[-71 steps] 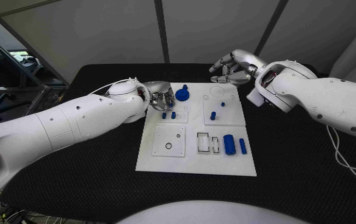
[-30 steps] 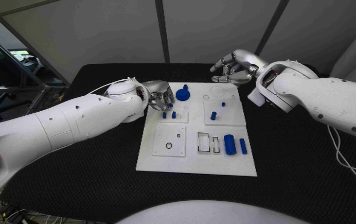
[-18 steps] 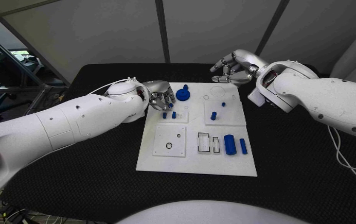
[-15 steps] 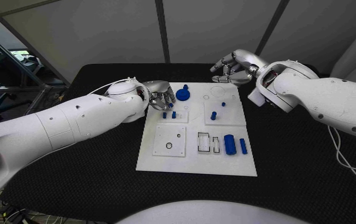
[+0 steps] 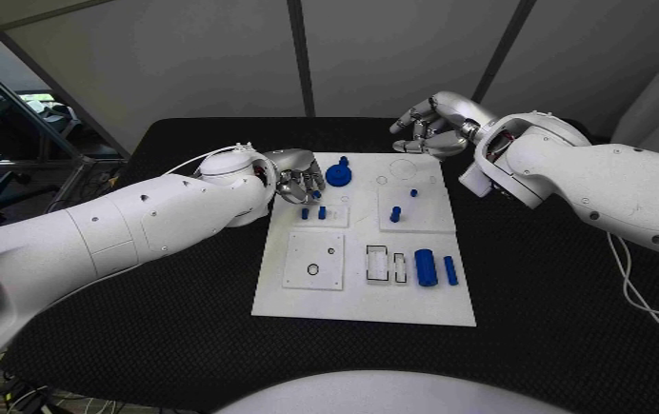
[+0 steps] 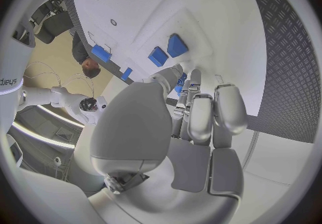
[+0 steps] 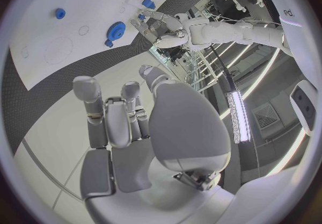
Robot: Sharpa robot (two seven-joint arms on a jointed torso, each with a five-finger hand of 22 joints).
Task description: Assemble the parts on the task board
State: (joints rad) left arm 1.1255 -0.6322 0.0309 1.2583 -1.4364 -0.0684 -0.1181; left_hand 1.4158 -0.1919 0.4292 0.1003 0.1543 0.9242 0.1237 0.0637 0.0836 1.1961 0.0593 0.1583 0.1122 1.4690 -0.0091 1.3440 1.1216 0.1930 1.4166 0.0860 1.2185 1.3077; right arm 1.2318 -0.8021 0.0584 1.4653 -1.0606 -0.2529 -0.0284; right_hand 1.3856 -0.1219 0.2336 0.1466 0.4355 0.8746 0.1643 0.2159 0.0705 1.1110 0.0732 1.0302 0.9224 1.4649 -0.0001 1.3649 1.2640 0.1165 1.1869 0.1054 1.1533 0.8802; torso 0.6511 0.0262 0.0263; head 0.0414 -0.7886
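The white task board [image 5: 360, 292] lies mid-table. My left hand [image 5: 294, 180] hovers over its far left corner, beside a blue gear-shaped part [image 5: 336, 174]. In the left wrist view the left hand [image 6: 191, 111] has its fingers curled, and a small blue part [image 6: 182, 81] is pinched between thumb and fingers. Just beyond them stand two short blue pegs [image 5: 313, 212]. My right hand [image 5: 431, 128] hangs over the board's far edge, holding nothing, its fingers [image 7: 107, 111] apart from the thumb. Two blue cylinders [image 5: 432, 268] lie at the near right.
A blue peg [image 5: 394, 213] and a smaller one [image 5: 412, 191] stand in the far right plate. The near left plate [image 5: 313, 260] shows a ring and a small hole. Black table [image 5: 165, 309] surrounds the board on all sides.
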